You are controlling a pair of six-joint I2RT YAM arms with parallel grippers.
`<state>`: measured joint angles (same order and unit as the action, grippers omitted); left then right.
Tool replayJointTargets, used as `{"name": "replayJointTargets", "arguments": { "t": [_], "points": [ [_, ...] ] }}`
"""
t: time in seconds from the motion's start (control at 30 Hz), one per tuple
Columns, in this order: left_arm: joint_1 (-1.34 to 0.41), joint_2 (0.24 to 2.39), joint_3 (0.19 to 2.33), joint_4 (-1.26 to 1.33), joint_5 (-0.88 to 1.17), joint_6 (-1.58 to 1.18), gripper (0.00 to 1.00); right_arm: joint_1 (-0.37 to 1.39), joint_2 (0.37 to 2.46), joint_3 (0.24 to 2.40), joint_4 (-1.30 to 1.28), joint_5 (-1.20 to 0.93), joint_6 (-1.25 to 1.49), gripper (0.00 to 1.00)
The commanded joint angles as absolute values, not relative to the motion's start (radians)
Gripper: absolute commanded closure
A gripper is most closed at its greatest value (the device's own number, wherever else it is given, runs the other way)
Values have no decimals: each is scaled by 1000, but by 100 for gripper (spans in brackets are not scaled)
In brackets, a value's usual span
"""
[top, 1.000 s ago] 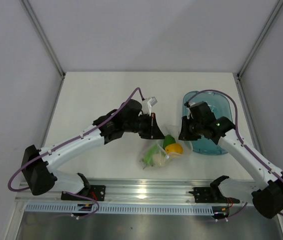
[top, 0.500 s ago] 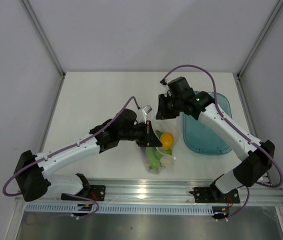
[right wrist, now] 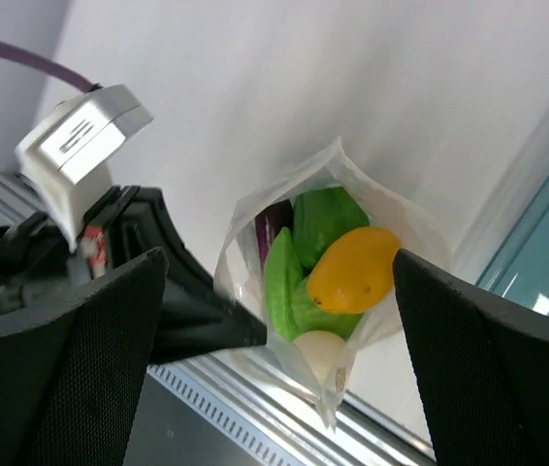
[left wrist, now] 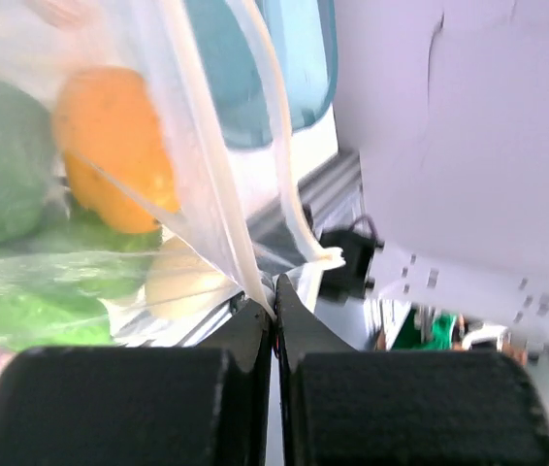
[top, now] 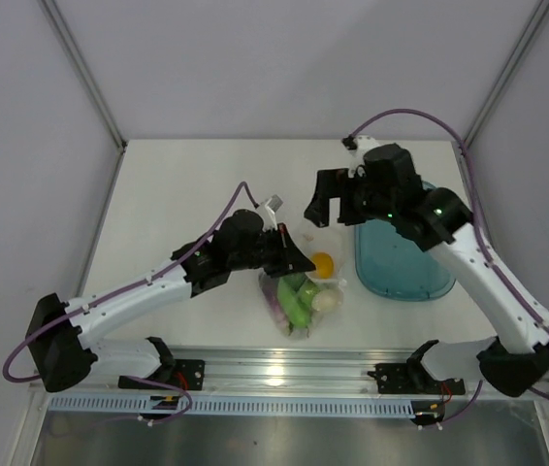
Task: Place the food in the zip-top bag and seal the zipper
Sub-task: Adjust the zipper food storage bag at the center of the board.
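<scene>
The left pincer (left wrist: pixel 274 291) is clamped on one side of the bag's open rim. The right pincer (top: pixel 321 206) hangs at upper centre with jaws wide apart, off the zip-top bag (right wrist: pixel 241 233), so the unsealed mouth could sag or slip free and spill the orange fruit (right wrist: pixel 352 267) nearest it. Low at centre of the counter (top: pixel 187 184), the bag holds that fruit, green pieces (right wrist: pixel 323 218), a white piece (right wrist: pixel 318 349) and a purple piece (right wrist: pixel 267 228); no food shows in the teal tray (top: pixel 391 282).
</scene>
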<state>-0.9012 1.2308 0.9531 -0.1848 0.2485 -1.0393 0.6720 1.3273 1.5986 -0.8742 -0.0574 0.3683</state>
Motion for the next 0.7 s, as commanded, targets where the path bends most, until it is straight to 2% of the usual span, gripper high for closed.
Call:
{"name": "replayJointTargets", "arguments": {
  "t": [0.0, 0.23, 0.33, 0.67],
  "points": [
    [-905, 1177, 1070, -256, 124, -1106, 99, 646, 1185, 1553, -859, -31, 365, 0],
    [-905, 1128, 1114, -331, -75, -1204, 99, 634, 890, 1264, -744, -122, 368, 1],
    [-905, 1115, 1109, -334, -115, -1239, 100, 658, 847, 1119, -667, -221, 409, 8],
    [-905, 1121, 1074, -276, -68, -1345, 99, 732, 782, 839, -353, -127, 316, 19]
  ]
}}
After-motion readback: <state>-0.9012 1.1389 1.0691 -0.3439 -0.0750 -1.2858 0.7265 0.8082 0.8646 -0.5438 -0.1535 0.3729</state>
